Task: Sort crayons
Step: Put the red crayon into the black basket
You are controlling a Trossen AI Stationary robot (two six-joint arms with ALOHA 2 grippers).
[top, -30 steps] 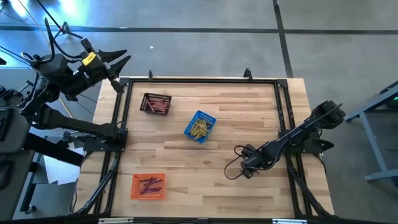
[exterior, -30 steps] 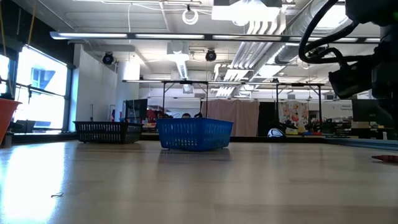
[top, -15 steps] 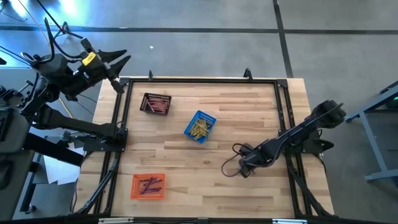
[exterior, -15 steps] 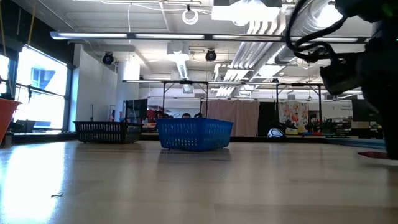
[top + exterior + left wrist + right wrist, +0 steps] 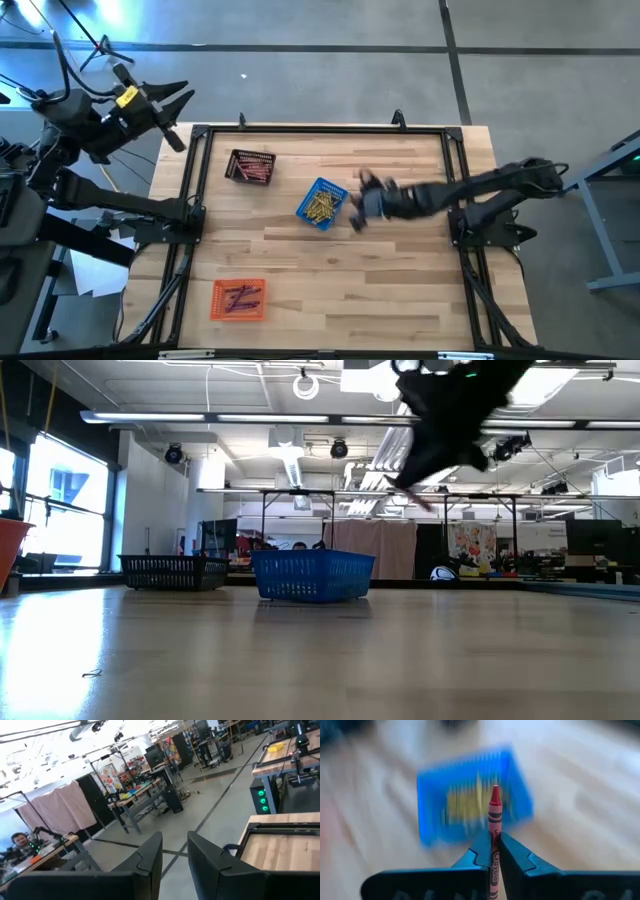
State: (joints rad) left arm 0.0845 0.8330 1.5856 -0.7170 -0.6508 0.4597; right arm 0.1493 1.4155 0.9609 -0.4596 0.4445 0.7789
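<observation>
A red crayon sits in my shut right gripper, which hovers above the table's middle, just right of the blue mesh basket. That basket holds yellow crayons. Red crayons lie in the black basket at the far left. Purple crayons lie in the orange basket at the near left. My left gripper is open, holds nothing, and hangs off the table's far left corner. My right gripper pinches the red crayon's wrapped body between its two fingers. The crayon lies along the fingers, with its pointed tip sticking out past them. The fingers slant down from the table's right side. The crayon is lifted clear of the table.
Black rails frame the wooden table. The near right and middle of the tabletop are bare wood. Beyond the far edge, the low view shows a workshop with benches and a curtain.
My right gripper has risen from the table's near right and swung toward the far edge and left, up to the blue basket, tipping less steeply downward. The red crayon that lay on the table there has come up clear with it.
</observation>
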